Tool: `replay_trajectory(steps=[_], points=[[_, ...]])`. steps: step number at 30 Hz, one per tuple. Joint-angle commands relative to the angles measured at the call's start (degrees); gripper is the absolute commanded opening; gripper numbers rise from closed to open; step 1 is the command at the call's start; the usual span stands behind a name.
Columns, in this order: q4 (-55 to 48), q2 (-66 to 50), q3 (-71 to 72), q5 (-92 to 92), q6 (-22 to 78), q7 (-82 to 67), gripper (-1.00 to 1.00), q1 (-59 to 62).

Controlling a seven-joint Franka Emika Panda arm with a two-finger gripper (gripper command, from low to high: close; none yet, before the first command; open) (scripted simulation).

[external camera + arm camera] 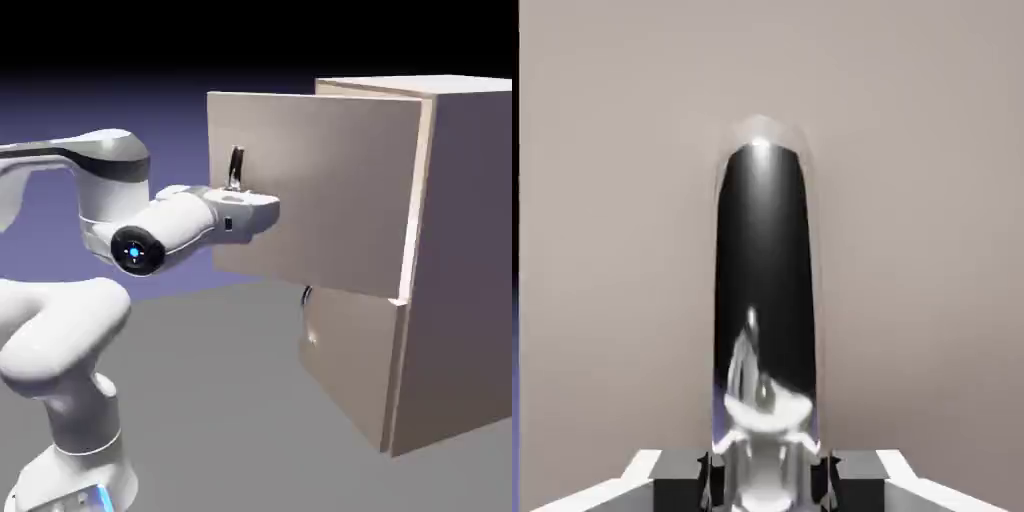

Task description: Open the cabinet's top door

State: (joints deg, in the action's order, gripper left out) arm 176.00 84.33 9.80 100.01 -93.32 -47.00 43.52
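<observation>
My gripper (768, 478) is clenched on the dark curved handle (764, 300), which fills the gap between my two grey fingertips (677, 480) in the hand view. Behind it the top door (310, 190) is a flat beige panel, swung partly out from the cabinet (460, 260), its handle edge toward my arm. Below, the lower door (345, 365) sits closed. I can read no writing or labels anywhere.
</observation>
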Motion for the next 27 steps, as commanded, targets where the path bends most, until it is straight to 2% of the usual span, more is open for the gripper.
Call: replay_trajectory(steps=[1, 11, 27], points=[[0.2, 0.0, 0.2, 0.2, 2.3, 0.0, -1.00, 2.1], [-7.3, -18.8, -14.9, -18.6, 19.1, -11.7, -1.00, 6.7], [-30.5, -52.0, -31.0, -41.6, 39.3, -28.8, -1.00, -1.4]])
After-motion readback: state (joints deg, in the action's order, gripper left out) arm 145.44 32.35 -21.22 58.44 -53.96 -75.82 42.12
